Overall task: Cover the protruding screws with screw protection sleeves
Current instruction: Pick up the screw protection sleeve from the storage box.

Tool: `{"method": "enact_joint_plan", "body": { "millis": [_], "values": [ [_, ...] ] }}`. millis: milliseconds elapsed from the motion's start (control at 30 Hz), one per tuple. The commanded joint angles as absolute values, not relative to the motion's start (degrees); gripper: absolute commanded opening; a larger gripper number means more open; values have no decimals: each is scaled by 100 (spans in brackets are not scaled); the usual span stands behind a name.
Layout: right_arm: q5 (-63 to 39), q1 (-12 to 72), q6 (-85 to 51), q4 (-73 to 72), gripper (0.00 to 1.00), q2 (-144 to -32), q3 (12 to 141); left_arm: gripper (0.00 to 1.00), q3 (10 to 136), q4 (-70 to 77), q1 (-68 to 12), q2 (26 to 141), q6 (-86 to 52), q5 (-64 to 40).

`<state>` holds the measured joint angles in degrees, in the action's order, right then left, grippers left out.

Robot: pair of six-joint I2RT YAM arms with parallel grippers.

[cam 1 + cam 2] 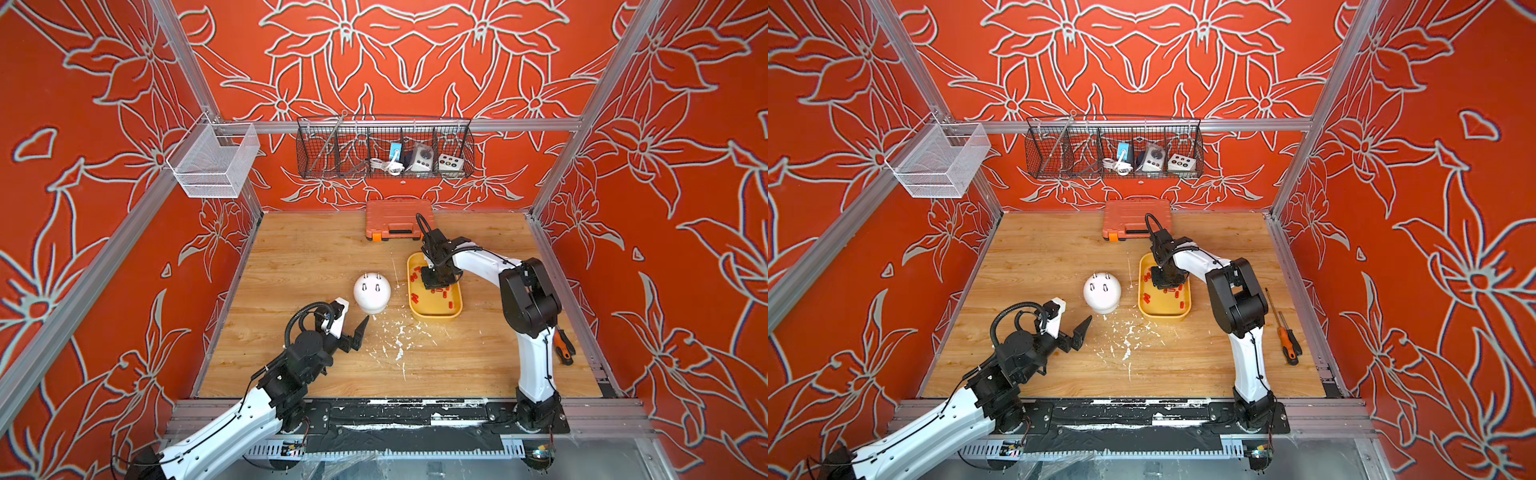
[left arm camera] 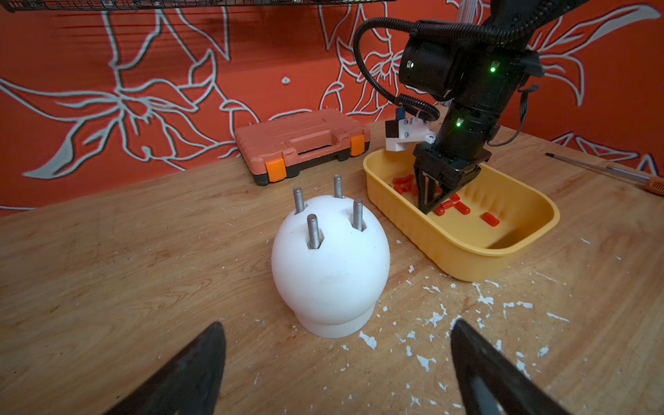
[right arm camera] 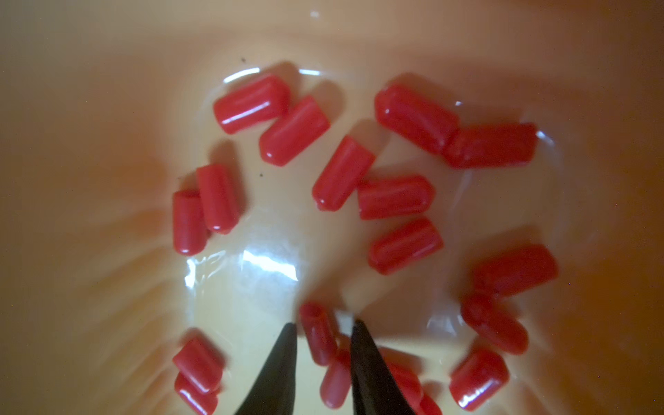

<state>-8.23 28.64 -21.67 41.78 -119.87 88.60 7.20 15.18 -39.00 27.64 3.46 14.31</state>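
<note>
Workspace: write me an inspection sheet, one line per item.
Surface: wooden table, white flecks near front.
Job's things: four screws on white dome, all bare; red sleeves loose in yellow tray.
Clutter: orange tool case, screwdriver.
Grippers: left gripper open near dome; right gripper fingers astride one sleeve, grip unclear.
Cables: black conduit looped at each wrist.
Surroundings: black wire basket, white mesh basket, red floral walls.

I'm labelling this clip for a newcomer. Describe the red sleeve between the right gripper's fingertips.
Find the yellow tray beside the white dome. The right gripper reaches down into it among loose red sleeves. The target sleeve lies between its black fingertips and shows a hollow end.
</note>
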Motion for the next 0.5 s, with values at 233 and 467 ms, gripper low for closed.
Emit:
{"method": "enact_joint_plan", "body": {
  "millis": [233, 467],
  "values": [
    [-821, 2948, -2184, 4274, 29, -12209, 9033, 95, 826, 1635, -3920, 2742, 422, 1415],
    [-795, 2960, -2180, 4268, 26, -12221, 9070, 95, 835, 1619, -3920, 2741, 422, 1415]
  ]
}}
